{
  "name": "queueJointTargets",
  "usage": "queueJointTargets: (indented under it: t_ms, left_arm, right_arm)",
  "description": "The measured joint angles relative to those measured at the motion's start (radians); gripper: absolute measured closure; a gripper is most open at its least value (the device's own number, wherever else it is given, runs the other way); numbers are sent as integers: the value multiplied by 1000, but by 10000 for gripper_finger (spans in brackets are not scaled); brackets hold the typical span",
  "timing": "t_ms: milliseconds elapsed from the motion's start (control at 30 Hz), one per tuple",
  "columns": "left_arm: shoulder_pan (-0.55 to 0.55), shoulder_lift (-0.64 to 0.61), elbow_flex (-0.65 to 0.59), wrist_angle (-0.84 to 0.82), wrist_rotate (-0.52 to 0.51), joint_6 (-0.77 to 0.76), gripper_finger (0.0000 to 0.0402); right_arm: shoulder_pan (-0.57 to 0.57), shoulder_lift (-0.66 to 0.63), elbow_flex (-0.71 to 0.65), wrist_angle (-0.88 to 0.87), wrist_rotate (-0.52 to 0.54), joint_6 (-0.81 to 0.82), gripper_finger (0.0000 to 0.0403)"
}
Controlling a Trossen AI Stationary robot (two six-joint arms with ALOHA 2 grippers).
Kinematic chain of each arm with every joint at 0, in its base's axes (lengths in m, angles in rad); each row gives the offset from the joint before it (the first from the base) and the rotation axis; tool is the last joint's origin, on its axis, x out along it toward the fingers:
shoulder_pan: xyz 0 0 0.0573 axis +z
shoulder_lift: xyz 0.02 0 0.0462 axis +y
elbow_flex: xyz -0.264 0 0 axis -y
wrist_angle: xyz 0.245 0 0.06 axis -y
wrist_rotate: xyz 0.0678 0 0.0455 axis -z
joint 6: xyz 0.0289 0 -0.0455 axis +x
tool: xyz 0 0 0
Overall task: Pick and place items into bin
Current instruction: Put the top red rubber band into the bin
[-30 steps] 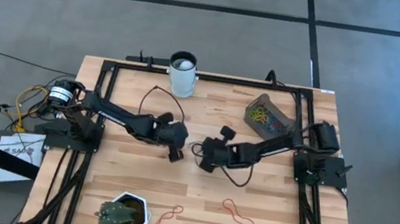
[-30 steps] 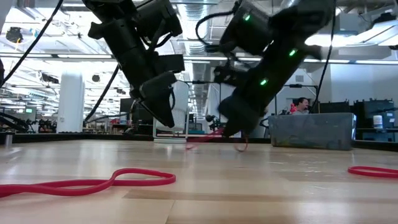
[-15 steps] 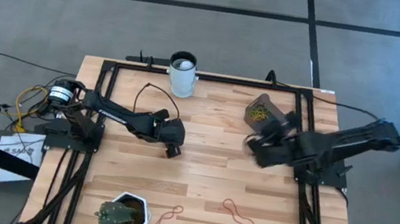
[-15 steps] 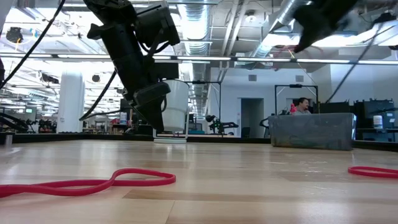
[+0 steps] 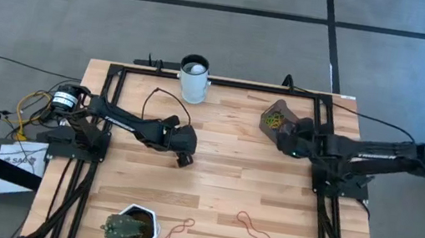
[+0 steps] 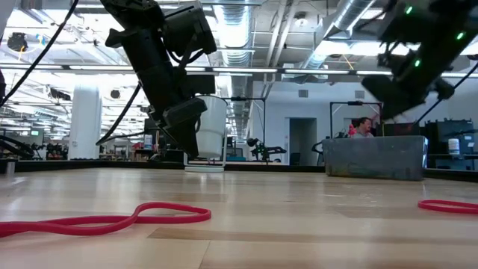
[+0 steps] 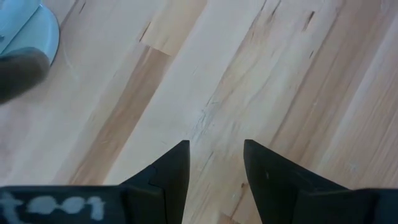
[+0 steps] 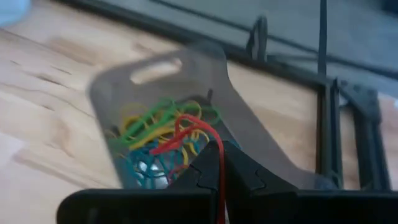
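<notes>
The bin (image 5: 278,116), a dark translucent tray, sits near the table's far right corner and holds a tangle of green, yellow, red and blue bands (image 8: 155,134). My right gripper (image 5: 283,136) hovers just above its near side, shut on a red rubber band (image 8: 186,127). Two more red bands lie flat on the wood near the near edge (image 5: 254,226) (image 5: 176,232). My left gripper (image 5: 182,156) hangs open over bare wood at the table's middle (image 7: 216,149). My right gripper pinches the red band between its two fingers; a strand (image 8: 221,180) runs back between them. The band's free loop (image 8: 198,129) sticks out ahead of the fingertips over the bin's contents, lifted clear of the table. The fingers point slanting down toward the bin.
A white cylindrical cup (image 5: 194,78) stands at the far edge, left of the bin. A white hexagonal plant pot (image 5: 131,227) sits at the near left. Black frame rails (image 5: 318,118) run beside the bin. A person (image 6: 362,127) sits in the room behind the table.
My right gripper, shut on the red band, rose from the table's middle and swung toward the far right, ending over the bin. The band went from touching the wood to lifted clear. My left gripper drew slightly toward the left.
</notes>
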State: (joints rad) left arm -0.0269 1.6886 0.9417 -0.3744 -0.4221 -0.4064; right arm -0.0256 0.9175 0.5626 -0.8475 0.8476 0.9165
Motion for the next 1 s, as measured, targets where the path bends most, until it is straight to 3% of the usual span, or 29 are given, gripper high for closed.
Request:
queueJointTargets:
  t_ms: [100, 333, 600, 1000]
  left_arm:
    - [0, 0, 0, 0, -3, -10, 260]
    - [0, 0, 0, -1, -4, -22, 260]
    - [3, 0, 0, -1, -14, -16, 260]
    - [3, 0, 0, -1, -13, -3, 260]
  right_arm:
    - [-88, 29, -46, 85, -62, -41, 402]
    - [-233, 121, -74, 97, -297, -137, 402]
    - [-281, 185, -74, 155, -274, -184, 397]
    - [-342, 268, -74, 194, -316, -211, 327]
